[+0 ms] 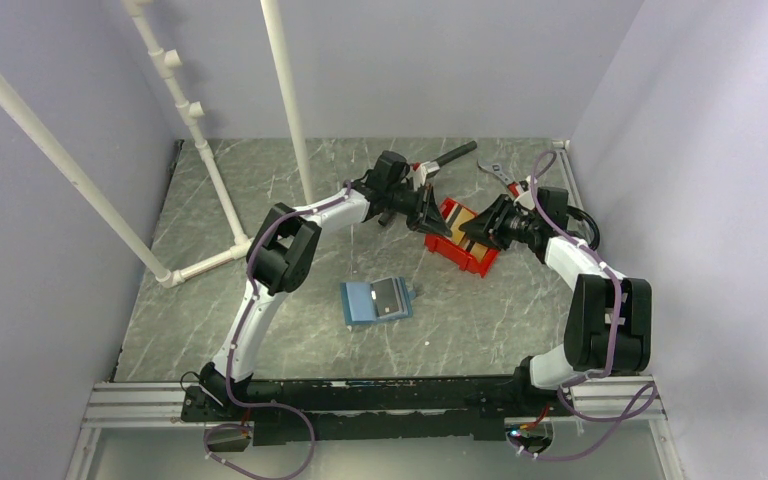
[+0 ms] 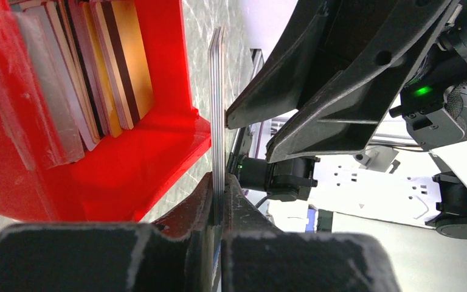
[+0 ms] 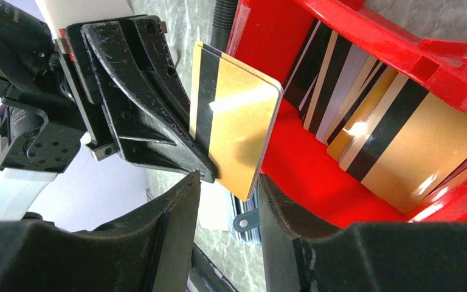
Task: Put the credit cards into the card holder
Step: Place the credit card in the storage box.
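My left end effector (image 2: 219, 194) is clamped shut on a gold credit card (image 3: 237, 121) with a black stripe, holding it on edge in the air just beside the red bin (image 1: 465, 255). In my left wrist view the card is edge-on and shows several thin lines, so I cannot tell whether I hold one card or a small stack. My right end effector (image 3: 228, 182) stands open with both fingers on the same side of the card, near its free lower corner. It is very close on one side, and I cannot say for certain whether it is touching.

The card's long axis runs straight out from my left fingertips toward the right end effector, so I judge that the coming move depends on the right jaws closing squarely on the card's flat faces.

The blue card holder (image 1: 375, 300) lies open on the tabletop (image 1: 260, 200), well apart from the bin. It is toward my bases and to the left, and my left arm is the nearer one. Its long axis runs roughly across the table. A dark grey patch covers its right half, which could be a pocket or a card already in it.

More credit cards (image 3: 389, 134) lean in the bin, and their lower ends are hidden by its wall.
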